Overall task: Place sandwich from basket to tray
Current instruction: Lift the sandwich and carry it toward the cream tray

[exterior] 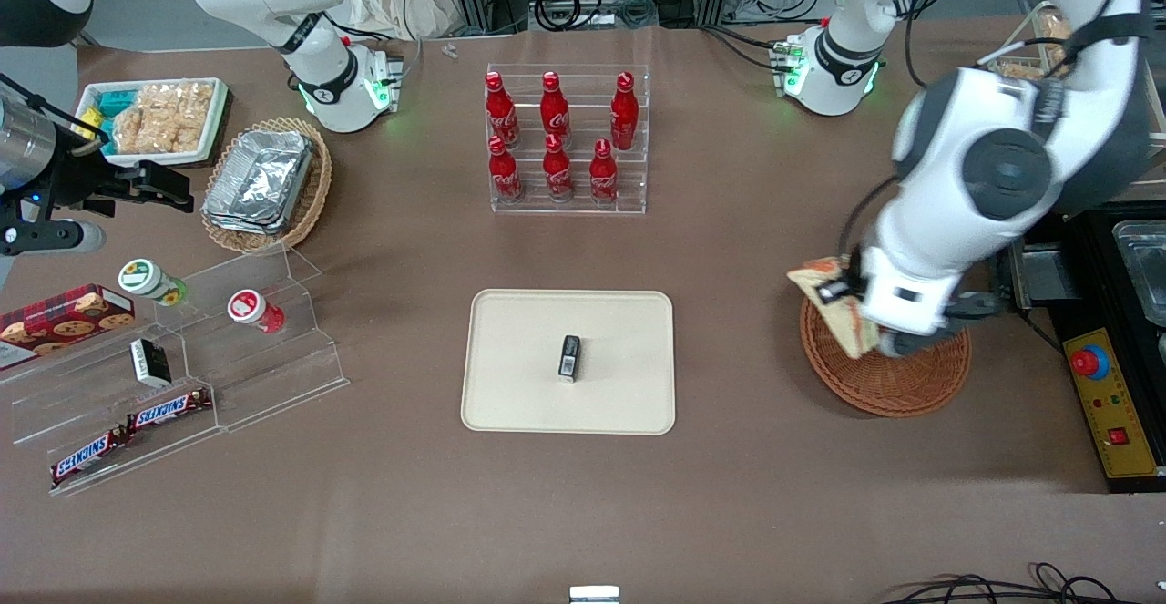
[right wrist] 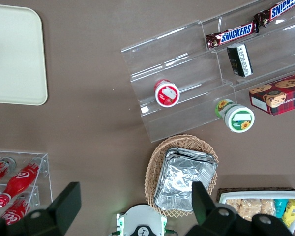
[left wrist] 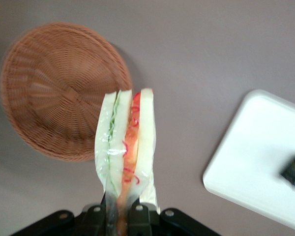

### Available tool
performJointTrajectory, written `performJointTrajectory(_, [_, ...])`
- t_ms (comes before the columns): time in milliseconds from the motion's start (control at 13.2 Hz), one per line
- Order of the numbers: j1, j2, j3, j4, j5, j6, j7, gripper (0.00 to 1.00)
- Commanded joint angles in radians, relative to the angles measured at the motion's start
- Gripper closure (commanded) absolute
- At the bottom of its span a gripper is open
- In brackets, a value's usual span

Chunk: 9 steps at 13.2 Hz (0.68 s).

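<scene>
While raised above the table, the gripper (left wrist: 119, 215) is clamped on the sandwich (left wrist: 124, 152), its fingers (left wrist: 137, 216) pressing the narrow end of the wedge. Sandwich is clear of the basket (left wrist: 59, 88), hanging over that basket's rim on the side toward the tray (exterior: 510, 385). Tray carries one small dark box (exterior: 569, 357) near its centre.

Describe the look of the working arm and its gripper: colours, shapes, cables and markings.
The left arm has glossy white rounded shells with dark grey round joint caps and black cables running along it. Its base is a white dome with a black band and green lights. The gripper, above the basket, has black fingers on a black body with silver screws.
</scene>
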State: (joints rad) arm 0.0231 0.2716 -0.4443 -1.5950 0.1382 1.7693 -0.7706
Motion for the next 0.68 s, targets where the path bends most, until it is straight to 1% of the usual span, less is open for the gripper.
performJointTrajectory(0, [0.005,0.093,-0.144,0.033,0.066,0.015,0.031,1.0])
performJointTrajectory(151, [0.003,0.188,-0.241,0.033,0.135,0.108,0.016,1.0])
performJointTrajectory(227, [0.001,0.236,-0.264,0.033,0.168,0.157,0.016,1.0])
performJointTrajectory(303, [-0.038,0.276,-0.273,0.035,0.201,0.206,0.001,1.0])
performJointTrajectory(454, [-0.113,0.363,-0.251,0.079,0.26,0.239,-0.048,1.0])
performJointTrajectory(605, [-0.137,0.438,-0.244,0.093,0.32,0.246,-0.067,1.0])
